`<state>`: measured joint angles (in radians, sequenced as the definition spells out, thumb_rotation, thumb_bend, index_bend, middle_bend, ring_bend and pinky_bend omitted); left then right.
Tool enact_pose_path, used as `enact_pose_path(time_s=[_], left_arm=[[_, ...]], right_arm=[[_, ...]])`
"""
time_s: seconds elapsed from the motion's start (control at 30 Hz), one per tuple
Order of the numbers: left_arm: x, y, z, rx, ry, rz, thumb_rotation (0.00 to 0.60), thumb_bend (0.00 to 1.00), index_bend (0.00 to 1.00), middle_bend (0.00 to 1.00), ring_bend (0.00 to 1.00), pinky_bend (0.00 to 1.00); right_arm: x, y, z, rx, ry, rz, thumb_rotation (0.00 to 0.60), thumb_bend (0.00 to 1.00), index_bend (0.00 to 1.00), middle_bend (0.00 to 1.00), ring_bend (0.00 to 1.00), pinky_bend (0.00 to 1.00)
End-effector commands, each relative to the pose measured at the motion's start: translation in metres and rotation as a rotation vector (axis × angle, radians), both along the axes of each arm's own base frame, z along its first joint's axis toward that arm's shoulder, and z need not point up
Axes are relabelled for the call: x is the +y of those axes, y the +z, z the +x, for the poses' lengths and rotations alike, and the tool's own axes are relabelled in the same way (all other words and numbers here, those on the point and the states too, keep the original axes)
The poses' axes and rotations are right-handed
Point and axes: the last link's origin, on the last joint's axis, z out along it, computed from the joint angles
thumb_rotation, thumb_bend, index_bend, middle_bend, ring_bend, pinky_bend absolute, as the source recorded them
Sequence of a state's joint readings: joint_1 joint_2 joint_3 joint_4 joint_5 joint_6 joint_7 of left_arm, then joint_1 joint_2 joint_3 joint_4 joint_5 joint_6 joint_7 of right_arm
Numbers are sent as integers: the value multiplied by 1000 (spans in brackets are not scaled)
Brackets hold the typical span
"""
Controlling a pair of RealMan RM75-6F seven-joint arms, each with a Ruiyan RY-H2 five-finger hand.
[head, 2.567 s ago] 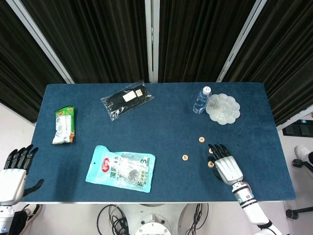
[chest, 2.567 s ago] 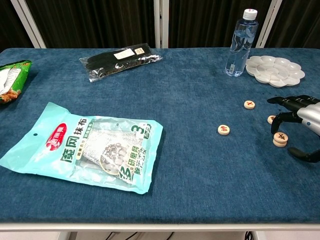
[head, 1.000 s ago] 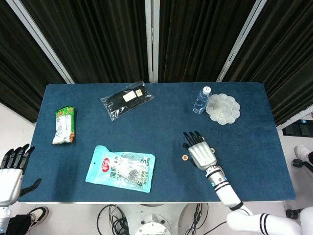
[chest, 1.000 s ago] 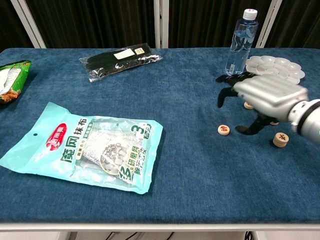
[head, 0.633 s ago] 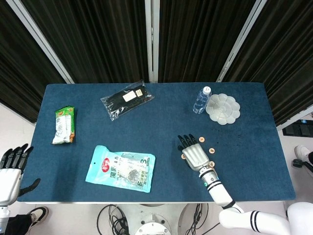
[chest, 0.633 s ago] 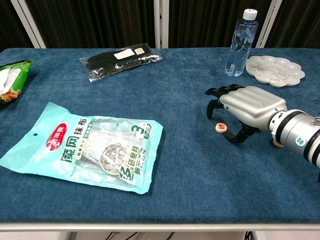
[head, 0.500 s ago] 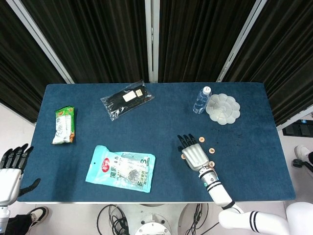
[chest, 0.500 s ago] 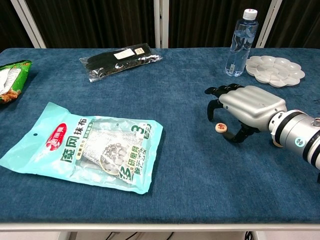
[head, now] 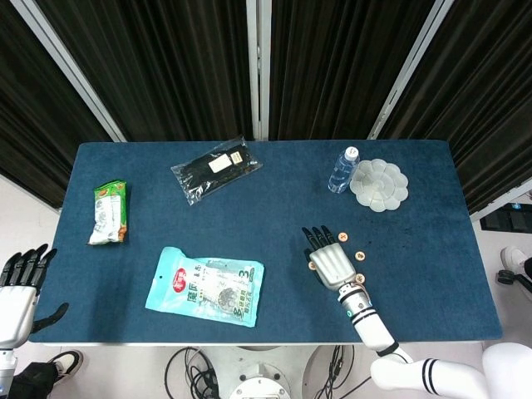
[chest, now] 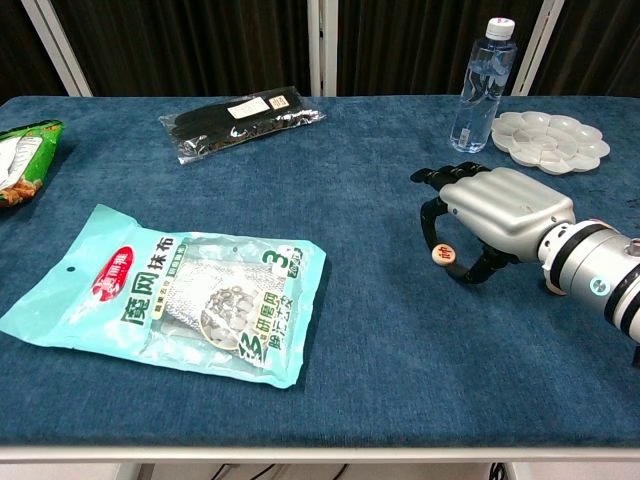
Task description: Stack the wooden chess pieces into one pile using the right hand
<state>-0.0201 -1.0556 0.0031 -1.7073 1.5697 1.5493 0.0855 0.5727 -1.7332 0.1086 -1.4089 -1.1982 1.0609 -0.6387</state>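
My right hand (chest: pixel 495 215) fingers (chest: pixel 432 222) curl over one chess piece (chest: pixel 444 254), tips and thumb at its edges; grip uncertain. Three more pieces (head: pixel 359 255) lie just right. Blue felt desk (head: pixel 274 216), black curtains behind. Left hand (head: pixel 18 287) spread, off-desk. Fingers have closed slightly since a moment ago.

Even, bright overhead light on the tabletop (head: pixel 249 208); shadows soft and short. Both views sharp, without motion blur. Mild glare on the teal packet (chest: pixel 180 300); dark curtains (head: pixel 166 66) stay underexposed.
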Motion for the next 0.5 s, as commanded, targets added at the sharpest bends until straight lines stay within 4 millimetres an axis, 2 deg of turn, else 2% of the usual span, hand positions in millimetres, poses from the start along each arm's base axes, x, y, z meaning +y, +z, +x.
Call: enact_pose_path(time_s=[0.03,0.3,0.5], left_arm=[[0,0,0,-1,0,0,600,191,42,0,0,0],[0,-1,0,1,-2,-3,600,191,42,0,0,0],[0,-1,1,5,-3,-5,600,190,42,0,0,0]], right_arm=[[0,2,-1,-4,2,-6,600,231,491,35,0,0],[2,27,-2,-31,24,-46,600,231,496,41,0,0],[14,55,-13,-26,25,-70,600,231,496,47,0,0]])
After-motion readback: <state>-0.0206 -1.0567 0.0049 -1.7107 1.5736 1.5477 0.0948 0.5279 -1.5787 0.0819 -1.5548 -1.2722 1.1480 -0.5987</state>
